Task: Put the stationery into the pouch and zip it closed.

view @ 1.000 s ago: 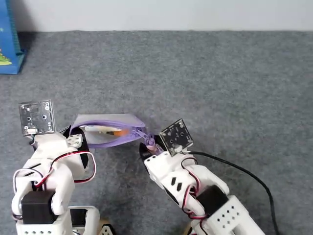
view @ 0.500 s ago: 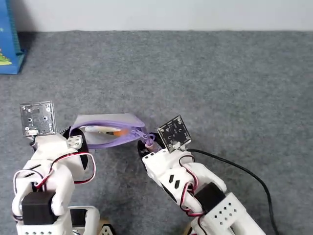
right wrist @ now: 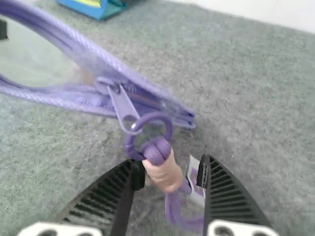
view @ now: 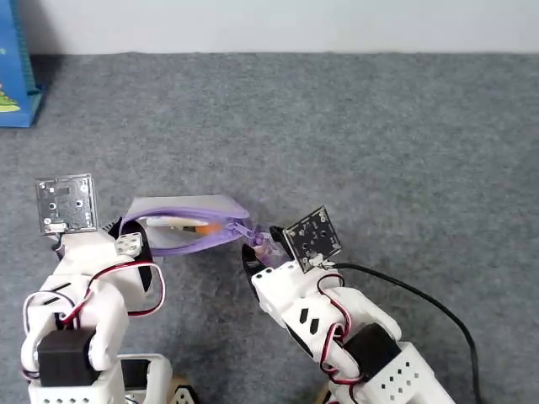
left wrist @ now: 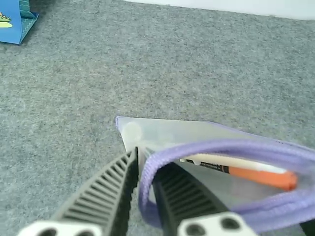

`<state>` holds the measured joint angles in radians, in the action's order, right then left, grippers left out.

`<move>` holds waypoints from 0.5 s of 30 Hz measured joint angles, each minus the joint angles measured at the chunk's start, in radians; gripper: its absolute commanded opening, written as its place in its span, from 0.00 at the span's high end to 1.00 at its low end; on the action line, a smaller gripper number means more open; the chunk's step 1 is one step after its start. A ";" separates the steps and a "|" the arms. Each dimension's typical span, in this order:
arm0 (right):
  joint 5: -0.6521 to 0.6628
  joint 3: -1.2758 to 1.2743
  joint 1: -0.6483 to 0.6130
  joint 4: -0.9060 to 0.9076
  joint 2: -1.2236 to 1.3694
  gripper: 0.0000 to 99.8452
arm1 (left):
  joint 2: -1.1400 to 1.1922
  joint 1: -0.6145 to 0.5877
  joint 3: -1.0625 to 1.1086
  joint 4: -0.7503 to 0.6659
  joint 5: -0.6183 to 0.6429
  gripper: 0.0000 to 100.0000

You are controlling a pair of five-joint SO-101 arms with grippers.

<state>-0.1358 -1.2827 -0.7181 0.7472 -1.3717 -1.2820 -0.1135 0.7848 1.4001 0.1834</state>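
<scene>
Only the left end of the pouch (view: 181, 217) was held. Left gripper (left wrist: 139, 156) pinched its rim as an anchor; right gripper (right wrist: 170, 164) stood part open around the zip pull (right wrist: 156, 156), apparently for closing.

We find open carpet (view: 379, 143) across the top and right; a blue box (view: 15, 80) stands at the upper-left edge, the pouch (view: 181, 206) left of centre, a cable (view: 421, 296) lower right.
</scene>
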 measured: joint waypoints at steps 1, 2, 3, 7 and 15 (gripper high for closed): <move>-0.002 0.000 0.000 0.002 0.000 0.83 | 0.000 0.000 0.000 0.000 0.000 0.99; -0.002 0.000 0.000 0.003 0.000 0.83 | 0.000 0.000 0.000 0.000 0.000 0.99; -0.002 0.000 0.000 0.003 0.000 0.83 | 0.000 0.000 0.000 0.000 0.000 0.99; -0.002 0.000 0.000 -0.012 0.000 0.83 | 0.000 0.000 0.000 0.000 0.000 0.99; -0.002 0.000 0.000 -0.038 0.000 0.83 | 0.000 0.000 0.000 0.000 0.000 0.99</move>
<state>-0.1373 -1.2827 -0.7181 0.7089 -1.3717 -1.2820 -0.1135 0.7848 1.4001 0.1834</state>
